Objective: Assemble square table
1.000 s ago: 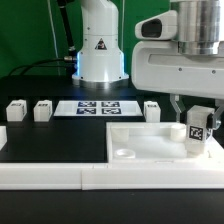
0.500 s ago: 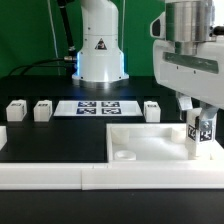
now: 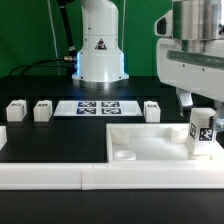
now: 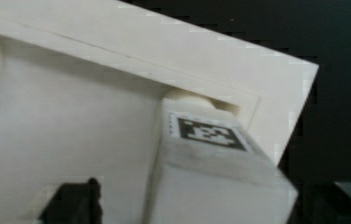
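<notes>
The square table panel (image 3: 150,145) lies flat at the front of the exterior view's right, with a round socket (image 3: 124,154) showing near its front left corner. One white tagged leg (image 3: 201,135) stands upright at the panel's front right corner. In the wrist view the leg (image 4: 211,150) sits by the panel's corner (image 4: 83,110). My gripper (image 3: 199,106) hovers just above the leg's top. It is open: its dark fingertips (image 4: 74,200) stand wide on either side of the leg without touching it. Three more tagged legs (image 3: 17,111), (image 3: 43,109), (image 3: 152,108) lie behind on the black table.
The marker board (image 3: 97,107) lies flat between the loose legs, in front of the robot base (image 3: 100,45). A long low white rail (image 3: 50,176) runs along the front edge.
The gripper brought the leg down onto the panel's right corner, then let go. The leg stays standing there.
</notes>
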Robot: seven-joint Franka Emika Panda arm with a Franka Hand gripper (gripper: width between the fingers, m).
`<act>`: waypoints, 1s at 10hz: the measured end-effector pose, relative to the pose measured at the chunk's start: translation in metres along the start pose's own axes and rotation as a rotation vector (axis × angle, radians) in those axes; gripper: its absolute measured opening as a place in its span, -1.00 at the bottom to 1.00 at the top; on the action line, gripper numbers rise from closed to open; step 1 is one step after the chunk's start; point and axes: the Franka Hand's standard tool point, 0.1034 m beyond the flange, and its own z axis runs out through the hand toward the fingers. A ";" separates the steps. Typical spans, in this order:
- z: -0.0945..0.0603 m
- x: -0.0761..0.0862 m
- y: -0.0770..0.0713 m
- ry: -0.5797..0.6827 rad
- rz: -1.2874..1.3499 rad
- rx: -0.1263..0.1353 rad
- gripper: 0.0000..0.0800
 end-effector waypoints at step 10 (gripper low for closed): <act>0.002 0.001 -0.002 0.020 -0.892 -0.007 0.50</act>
